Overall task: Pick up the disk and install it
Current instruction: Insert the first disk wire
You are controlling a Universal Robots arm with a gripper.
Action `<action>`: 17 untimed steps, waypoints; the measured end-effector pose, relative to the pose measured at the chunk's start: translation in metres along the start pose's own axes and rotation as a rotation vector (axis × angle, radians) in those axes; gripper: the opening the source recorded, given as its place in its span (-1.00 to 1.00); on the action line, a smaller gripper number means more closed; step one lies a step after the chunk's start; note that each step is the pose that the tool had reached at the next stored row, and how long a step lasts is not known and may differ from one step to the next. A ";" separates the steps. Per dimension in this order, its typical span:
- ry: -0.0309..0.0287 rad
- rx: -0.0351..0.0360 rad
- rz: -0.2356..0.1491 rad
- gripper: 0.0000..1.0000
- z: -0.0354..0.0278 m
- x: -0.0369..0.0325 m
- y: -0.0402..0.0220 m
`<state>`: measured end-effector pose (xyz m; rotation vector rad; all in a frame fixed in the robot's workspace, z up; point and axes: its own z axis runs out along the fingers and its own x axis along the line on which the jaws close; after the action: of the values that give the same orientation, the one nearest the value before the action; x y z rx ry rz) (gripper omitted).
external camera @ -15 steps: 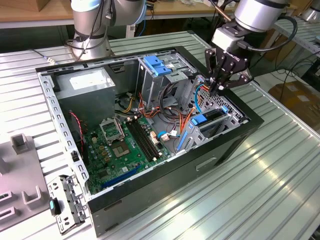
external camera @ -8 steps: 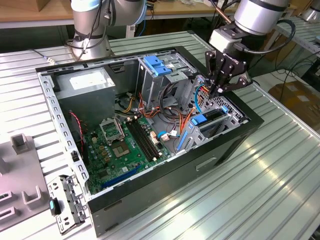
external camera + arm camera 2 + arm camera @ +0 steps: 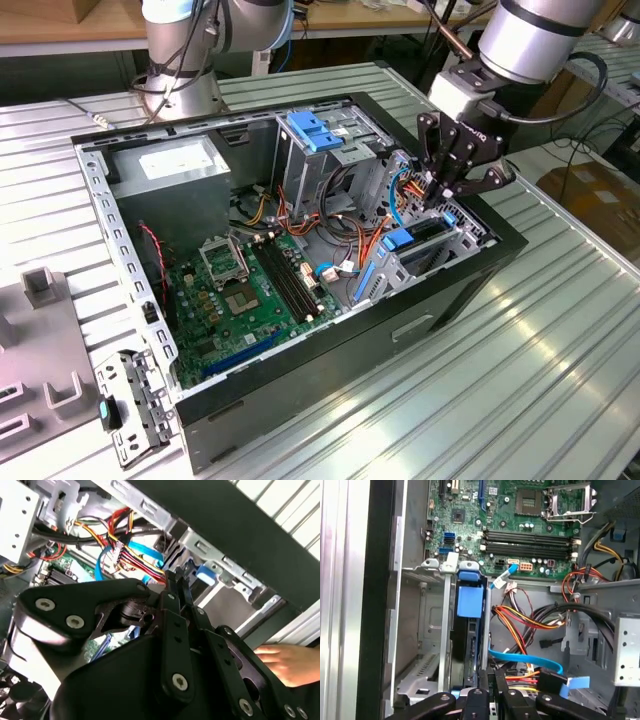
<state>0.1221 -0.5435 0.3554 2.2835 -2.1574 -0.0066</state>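
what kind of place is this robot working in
Probably a robotics lab or test workshop for computer assembly. An open desktop computer case lies on a ribbed aluminium table, wooden workbenches stand behind it, and the gripper works at the case's drive cage.

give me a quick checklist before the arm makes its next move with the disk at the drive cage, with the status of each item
1. Gripper at the drive cage by the case's front edge: ok.
2. Disk standing on edge in the cage slot, blue rails on both sides, in the first wrist view: ok.
3. Disk fully seated: cannot tell.
4. Fingers gripping the disk: no, they are closed on something thinner.
5. Cable bundle close beside the slot, near the fingers: not ok, snag risk.
6. Person's hand near the gripper in the second wrist view: not ok.
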 end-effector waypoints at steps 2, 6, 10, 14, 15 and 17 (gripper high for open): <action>0.0001 0.0000 0.000 -0.66 0.0003 0.0013 0.0022; 0.0000 0.0000 0.001 -0.66 0.0020 0.0131 0.0040; 0.0000 0.0000 0.001 -0.66 0.0027 0.0149 0.0068; -0.0001 0.0000 0.001 -0.66 0.0040 0.0151 0.0070; 0.0000 -0.0002 0.001 -0.66 0.0046 0.0152 0.0070; 0.0001 -0.0008 0.001 -0.66 0.0059 0.0152 0.0071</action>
<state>0.1159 -0.5591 0.3495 2.2816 -2.1584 -0.0074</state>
